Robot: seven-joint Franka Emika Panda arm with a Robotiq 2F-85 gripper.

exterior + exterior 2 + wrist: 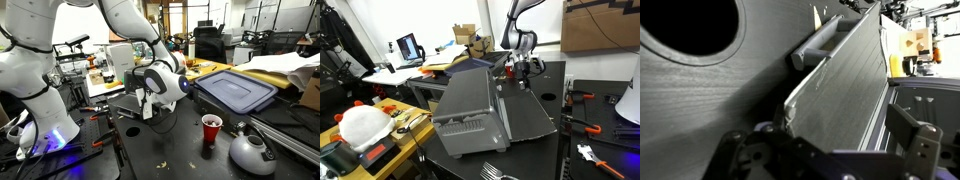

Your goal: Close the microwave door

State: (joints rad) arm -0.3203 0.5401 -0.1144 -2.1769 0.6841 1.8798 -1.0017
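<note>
since your gripper (825, 140) sits with its fingers (735, 150) spread and nothing held, it's free to push. the door (840, 90) lies just ahead of them, dropped open and tilted, its long edge running across your jaw gap, handle (825, 42) on the far side. beyond stands the microwave (470, 105); your push likely goes that way.

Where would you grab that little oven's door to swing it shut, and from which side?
Probably the bar handle near the free edge of the microwave door, farthest from its hinge. It stands off the panel, so the open gripper could straddle it, coming from the front, away from the microwave.
</note>
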